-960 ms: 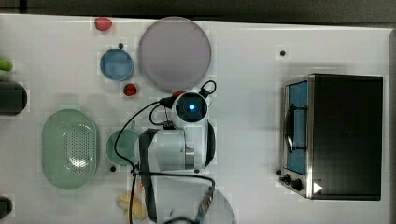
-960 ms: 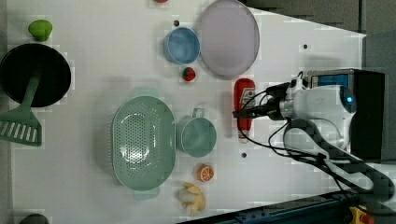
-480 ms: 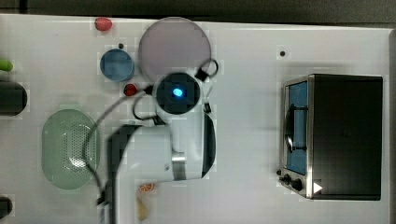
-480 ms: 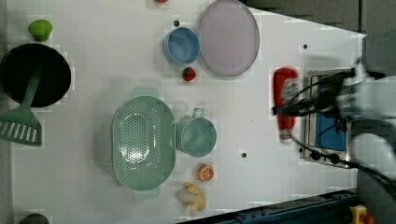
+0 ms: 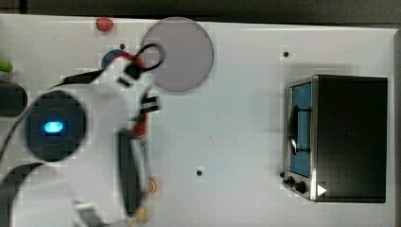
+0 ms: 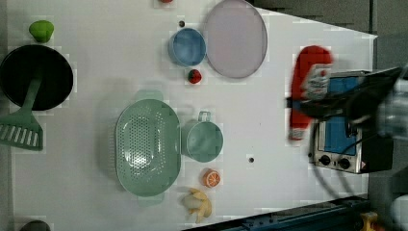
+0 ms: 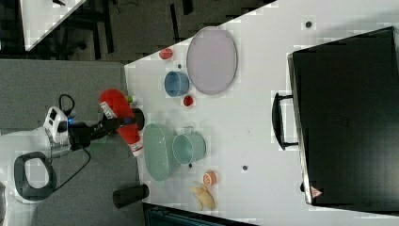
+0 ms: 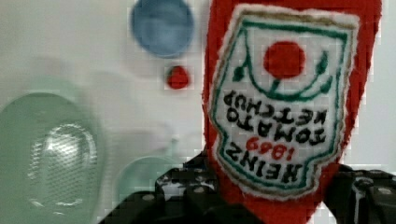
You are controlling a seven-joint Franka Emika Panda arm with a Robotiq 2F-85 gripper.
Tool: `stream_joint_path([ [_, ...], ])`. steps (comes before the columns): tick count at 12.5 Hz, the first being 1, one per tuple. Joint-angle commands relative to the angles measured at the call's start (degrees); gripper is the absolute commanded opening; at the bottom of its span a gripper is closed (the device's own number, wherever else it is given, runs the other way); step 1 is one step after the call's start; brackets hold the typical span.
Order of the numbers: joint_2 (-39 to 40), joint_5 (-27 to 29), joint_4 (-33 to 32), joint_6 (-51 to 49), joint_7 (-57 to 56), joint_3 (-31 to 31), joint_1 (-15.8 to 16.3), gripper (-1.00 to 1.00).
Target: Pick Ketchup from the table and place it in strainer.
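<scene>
- Ketchup: red bottle w/ white label patch, clamped in the gripper across its middle and carried clear of the table. In the left view it is seen over the table's right part, in front of the oven, long axis running up-down in that picture.
- Wrist view: ketchup is seen close up, label reading "Heinz Tomato Ketchup" upside down; black fingers are pressed to both sides of the bottle's lower part.
- Right view: ketchup is held by the gripper to the right view's left of the strainer, off the table edge as pictured; no contact w/ strainer is seen.
- Strainer: pale mint oval basket w/ rows of holes, seen standing on the table; nothing is seen inside it.
- Green mug is set just beside the strainer on the left view's right, handle pointing up in that picture.
- Orange slice and a yellow peeled-banana piece are placed below the mug in the left view.
- Blue bowl and lilac plate are set side by side near the top; a small red fruit lies just below them.
- Black pan, green spatula and a green fruit are found at the left view's left.
- Top view: the arm is seen large over the left side, hiding the strainer.
</scene>
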Motion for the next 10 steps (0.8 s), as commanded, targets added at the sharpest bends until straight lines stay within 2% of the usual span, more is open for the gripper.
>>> stream_joint_path([
  [1,7.2,0.0,-1.0,-0.5,21.5,7.7,3.2,0.21],
  [5,15.3,-0.3,-0.9,9.6,36.2,15.3,4.3,0.21],
  [10,26.4,-4.3,-0.9,19.9,41.9,16.4,7.2,0.21],
])
